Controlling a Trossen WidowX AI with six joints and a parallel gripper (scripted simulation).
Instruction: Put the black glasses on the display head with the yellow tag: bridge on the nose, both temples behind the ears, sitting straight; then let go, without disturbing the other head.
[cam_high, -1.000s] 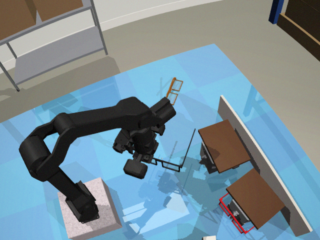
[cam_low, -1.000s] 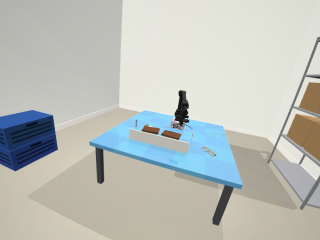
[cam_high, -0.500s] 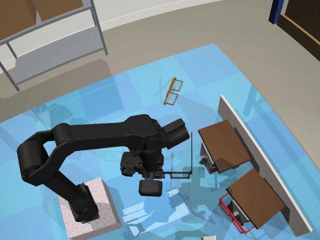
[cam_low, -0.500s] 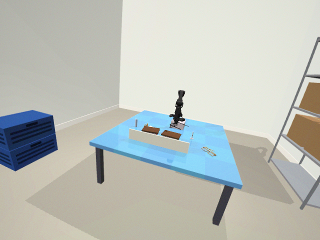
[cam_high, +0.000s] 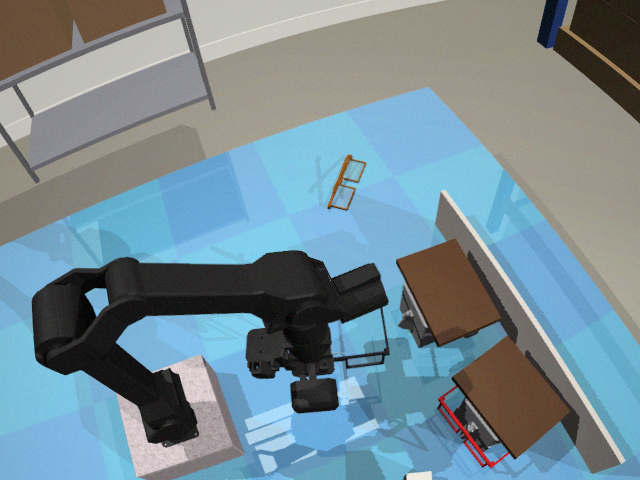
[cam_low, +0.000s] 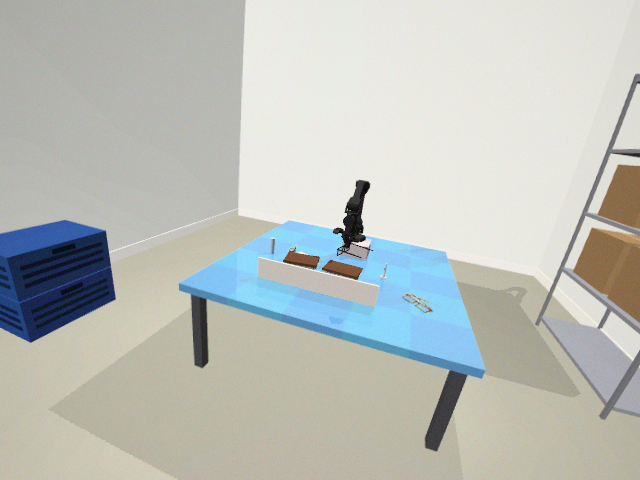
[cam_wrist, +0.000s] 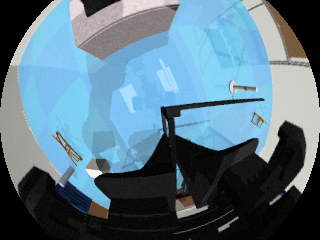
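Note:
My gripper (cam_wrist: 167, 137) is shut on the black glasses (cam_high: 361, 355) (cam_wrist: 215, 103) and holds them above the table, left of the display heads in the top view. One temple reaches toward the top of that view; the gripper hides the other side of the frame. One grey head (cam_high: 424, 333) stands bare-faced under the upper brown board (cam_high: 448, 291). The other grey head (cam_high: 484, 435) wears red glasses (cam_high: 463, 430) under the lower brown board (cam_high: 511, 395). The boards hide most of both heads. No yellow tag can be made out, so which head bears it cannot be told.
A pale upright panel (cam_high: 532, 333) (cam_low: 317, 281) stands behind both boards. Orange glasses (cam_high: 339, 187) (cam_low: 417, 302) lie above and left of the heads in the top view. A white peg stand (cam_low: 384, 272) (cam_wrist: 245, 88) and a grey cylinder (cam_low: 272, 245) (cam_wrist: 66, 176) stand on the table.

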